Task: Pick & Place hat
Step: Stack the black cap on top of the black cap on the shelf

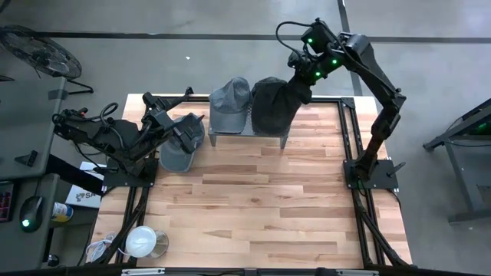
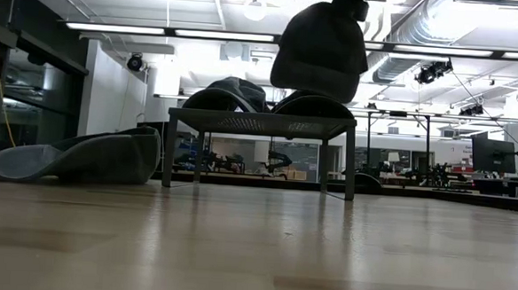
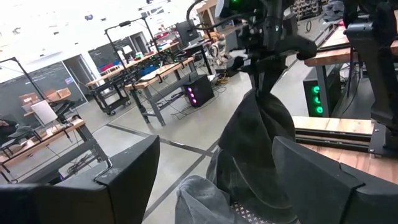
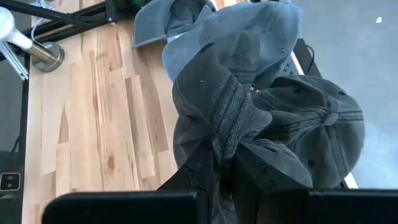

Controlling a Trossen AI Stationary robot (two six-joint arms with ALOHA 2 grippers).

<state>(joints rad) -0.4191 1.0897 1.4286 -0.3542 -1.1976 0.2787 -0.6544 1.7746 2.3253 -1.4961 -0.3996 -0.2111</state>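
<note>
While the high view alone shows the wooden table [image 1: 253, 199] whole, the low view shows the dark hat [image 2: 321, 43] hanging clear above the small metal stand [image 2: 258, 123], pinched by the right gripper [image 4: 225, 163]; left gripper [image 3: 205, 180] spread.

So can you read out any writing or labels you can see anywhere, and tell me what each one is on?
No text reads clearly in any view.
White box on the floor by the table's left edge: dark print, too small to read.
Hats on the rack: no readable label or logo.
Dark hat held up by the right gripper: no visible writing.
</note>
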